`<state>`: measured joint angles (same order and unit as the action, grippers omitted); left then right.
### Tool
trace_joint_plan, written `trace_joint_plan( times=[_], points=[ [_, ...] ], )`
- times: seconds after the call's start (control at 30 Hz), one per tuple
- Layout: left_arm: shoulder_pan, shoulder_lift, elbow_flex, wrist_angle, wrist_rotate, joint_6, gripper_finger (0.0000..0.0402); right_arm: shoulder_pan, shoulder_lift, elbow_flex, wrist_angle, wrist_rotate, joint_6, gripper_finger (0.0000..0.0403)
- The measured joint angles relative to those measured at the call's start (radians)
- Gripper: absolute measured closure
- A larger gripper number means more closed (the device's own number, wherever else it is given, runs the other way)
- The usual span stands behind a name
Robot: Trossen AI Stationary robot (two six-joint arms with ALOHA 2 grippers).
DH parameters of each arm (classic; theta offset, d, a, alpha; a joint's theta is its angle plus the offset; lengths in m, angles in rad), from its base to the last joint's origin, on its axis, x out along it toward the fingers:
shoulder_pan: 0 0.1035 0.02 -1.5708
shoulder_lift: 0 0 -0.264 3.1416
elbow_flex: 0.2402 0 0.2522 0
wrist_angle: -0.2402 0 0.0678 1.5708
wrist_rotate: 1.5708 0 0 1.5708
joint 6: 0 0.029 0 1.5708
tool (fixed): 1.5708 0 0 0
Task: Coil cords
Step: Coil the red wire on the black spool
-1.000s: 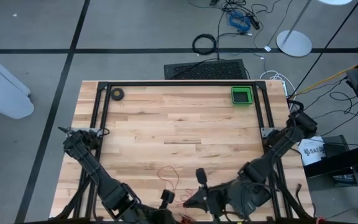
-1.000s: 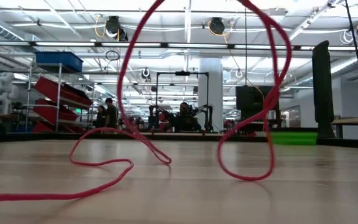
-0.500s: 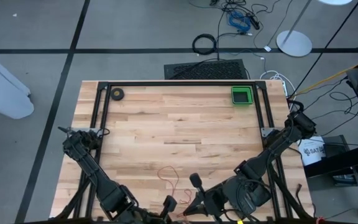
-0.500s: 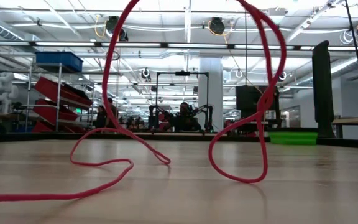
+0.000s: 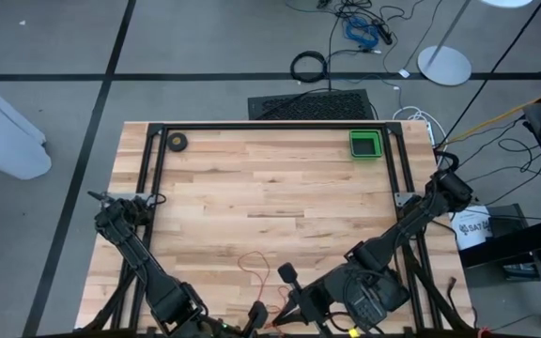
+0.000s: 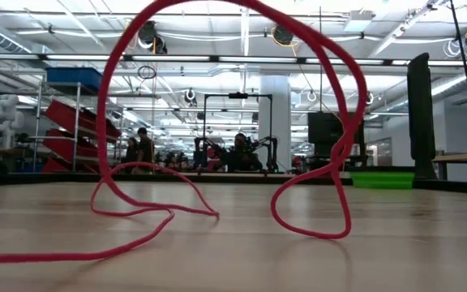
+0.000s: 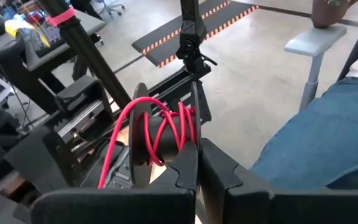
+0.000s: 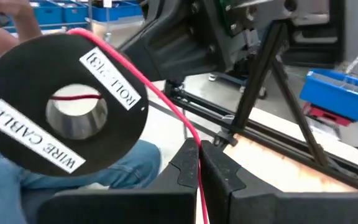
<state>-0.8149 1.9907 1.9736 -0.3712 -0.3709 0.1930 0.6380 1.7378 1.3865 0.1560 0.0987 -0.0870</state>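
The cord is a thin red wire. Its loose part lies in loops on the wooden table near the near edge (image 5: 252, 266) and stands up in a tall arch in the low view (image 6: 310, 203). The rest is wound on a black spool (image 7: 160, 134) with a pale centre and white labels (image 8: 61, 118). My left gripper (image 5: 257, 313) is at the table's near edge, shut on the spool. My right gripper (image 5: 287, 275) is just beside it, shut on the red wire (image 8: 166, 102) that runs off the spool. My left gripper pinches the edge of one black flange of the spool (image 7: 193, 140) between its two fingers. The spool is lifted clear of the table, with red wire wound on its core. My right gripper pinches a single strand of the red wire (image 8: 197, 155) between its two fingertips, a short way from the spool. The strand between spool and fingers runs straight.
A green tray (image 5: 365, 145) stands at the far right and a small dark tape roll (image 5: 176, 142) at the far left, inside a black frame (image 5: 270, 126). A person in blue jeans (image 7: 316, 137) sits just past the near edge. The table's middle is bare wood.
My right gripper has gone toward the table's near edge with the wire. My left gripper has gone a little toward the near edge. The wire's standing arch has widened toward the left in the low view, while its loops on the table have mostly stayed.
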Motion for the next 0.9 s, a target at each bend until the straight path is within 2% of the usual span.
trace_joint_plan(
  times=[0.17, 0.33, 0.6, 0.77, 0.9],
  points=[
    [-0.006, 0.0, 0.0, 0.031, 0.0, 0.032, 0.0393, -0.002, 0.0, 0.0, -0.003, -0.007, 0.02, 0.0403],
    [-0.023, 0.0, 0.0, 0.06, -0.007, 0.087, 0.0393, -0.002, 0.0, 0.0, -0.02, -0.082, 0.024, 0.0403],
    [-0.076, 0.002, 0.008, 0.081, -0.16, 0.177, 0.0393, -0.003, 0.002, 0.0, -0.074, -0.083, 0.068, 0.0403],
    [-0.094, 0.002, 0.008, 0.166, -0.19, 0.261, 0.0393, -0.003, -0.001, 0.002, -0.067, -0.094, 0.073, 0.0403],
    [-0.109, 0.002, 0.008, 0.179, -0.24, 0.264, 0.0393, -0.003, -0.002, 0.002, -0.079, -0.152, 0.084, 0.0402]
  ],
)
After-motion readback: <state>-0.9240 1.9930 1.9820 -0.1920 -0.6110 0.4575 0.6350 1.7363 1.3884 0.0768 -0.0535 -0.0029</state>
